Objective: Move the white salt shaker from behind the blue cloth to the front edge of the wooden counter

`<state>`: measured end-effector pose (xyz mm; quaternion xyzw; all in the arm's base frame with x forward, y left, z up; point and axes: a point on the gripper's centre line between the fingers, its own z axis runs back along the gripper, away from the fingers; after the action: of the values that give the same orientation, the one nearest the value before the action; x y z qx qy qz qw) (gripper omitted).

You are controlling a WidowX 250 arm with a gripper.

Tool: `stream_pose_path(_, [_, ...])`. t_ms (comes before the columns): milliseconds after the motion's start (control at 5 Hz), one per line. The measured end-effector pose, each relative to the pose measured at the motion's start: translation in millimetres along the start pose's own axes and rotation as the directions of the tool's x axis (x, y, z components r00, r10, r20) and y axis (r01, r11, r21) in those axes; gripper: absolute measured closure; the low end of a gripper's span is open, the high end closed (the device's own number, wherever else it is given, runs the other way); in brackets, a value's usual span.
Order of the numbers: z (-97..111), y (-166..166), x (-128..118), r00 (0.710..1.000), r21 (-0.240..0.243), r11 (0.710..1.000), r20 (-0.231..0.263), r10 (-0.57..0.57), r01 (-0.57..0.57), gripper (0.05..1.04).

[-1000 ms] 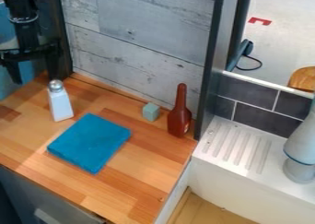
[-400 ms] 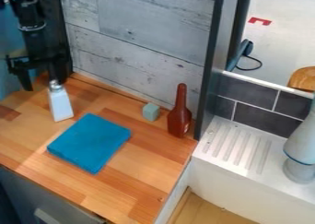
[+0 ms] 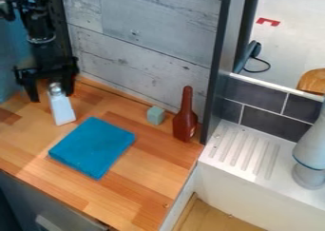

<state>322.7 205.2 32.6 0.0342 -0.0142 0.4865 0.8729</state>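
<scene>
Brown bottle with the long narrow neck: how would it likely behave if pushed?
The brown long-necked bottle would probably tip if pushed high, being tall and slim. Its shiny surface suggests it could be slippery. Its rounded body might roll once toppled, though the grey wood-plank wall behind may stop it.

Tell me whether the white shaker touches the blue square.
Apart: the camera view shows a strip of wooden counter between the base of the white shaker and the blue square.

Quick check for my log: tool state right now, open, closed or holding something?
Tool: open, holding nothing, its fingers apart and seen to either side of the silver-topped white shaker's top.
</scene>
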Motion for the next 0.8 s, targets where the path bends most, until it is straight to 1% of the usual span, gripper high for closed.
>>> stream_pose_path(200, [-3.6,-1.5,3.8,0.999,-0.005,1.0,0.017,0.027,-0.027,0.134])
stream_pose_path(400, [-4.8,-1.9,6.0,0.999,-0.01,0.999,0.028,0.04,-0.04,0.386])
stream_pose_path(600, [-4.8,-2.4,6.8,0.998,-0.017,0.999,0.031,0.05,-0.05,0.52])
stream_pose_path(800, [-3.7,-2.4,4.0,0.998,-0.02,0.998,0.012,0.067,-0.067,0.522])
